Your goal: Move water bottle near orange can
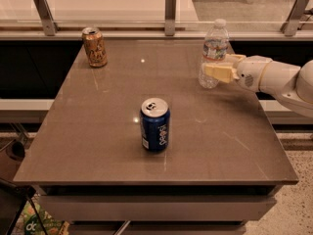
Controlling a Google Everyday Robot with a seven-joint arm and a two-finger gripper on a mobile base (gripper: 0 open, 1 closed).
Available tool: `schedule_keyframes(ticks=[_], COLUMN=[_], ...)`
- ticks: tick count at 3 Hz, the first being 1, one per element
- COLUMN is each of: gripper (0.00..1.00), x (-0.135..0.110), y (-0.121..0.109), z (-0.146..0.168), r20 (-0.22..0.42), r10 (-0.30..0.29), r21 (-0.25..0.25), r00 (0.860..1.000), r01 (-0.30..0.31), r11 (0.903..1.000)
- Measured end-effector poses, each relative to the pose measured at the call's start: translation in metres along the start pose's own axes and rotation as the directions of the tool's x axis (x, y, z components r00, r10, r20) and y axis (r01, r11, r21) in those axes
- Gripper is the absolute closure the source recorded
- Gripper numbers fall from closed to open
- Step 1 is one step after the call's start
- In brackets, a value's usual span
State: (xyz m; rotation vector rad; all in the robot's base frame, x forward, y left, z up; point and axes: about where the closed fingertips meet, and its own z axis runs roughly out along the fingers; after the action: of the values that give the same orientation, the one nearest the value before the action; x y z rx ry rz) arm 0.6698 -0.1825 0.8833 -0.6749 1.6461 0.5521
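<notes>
The water bottle (214,45), clear with a white cap and a label band, stands upright at the back right of the table (98,131). My gripper (215,65) reaches in from the right at the bottle's lower half. Its pale yellow fingers (218,73) are closing and sit on either side of the bottle, one in front and one behind. The orange can (95,47) stands upright at the back left corner, far from the bottle.
A blue Pepsi can (155,125) stands upright near the table's middle, toward the front. A rail with metal posts (170,6) runs behind the table's back edge. The white arm (288,82) hangs over the right edge.
</notes>
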Motion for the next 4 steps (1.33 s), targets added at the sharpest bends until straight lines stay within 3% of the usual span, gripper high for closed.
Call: schedule_keyframes(ticks=[1,2,4], gripper=[1.0,1.0,1.0], x=[0.0,-0.016,-0.073], y=[0.002,0.008,0.03], z=[0.002,0.013,0.056], r20=[0.0,0.005,0.042], r10=[0.0,-0.019,-0.092], r21=[-0.004,-0.017,-0.063], r00=[1.0,1.0,0.995], r01=[0.0,0.019,0.095], r11=[1.0,0.9997,0.9935])
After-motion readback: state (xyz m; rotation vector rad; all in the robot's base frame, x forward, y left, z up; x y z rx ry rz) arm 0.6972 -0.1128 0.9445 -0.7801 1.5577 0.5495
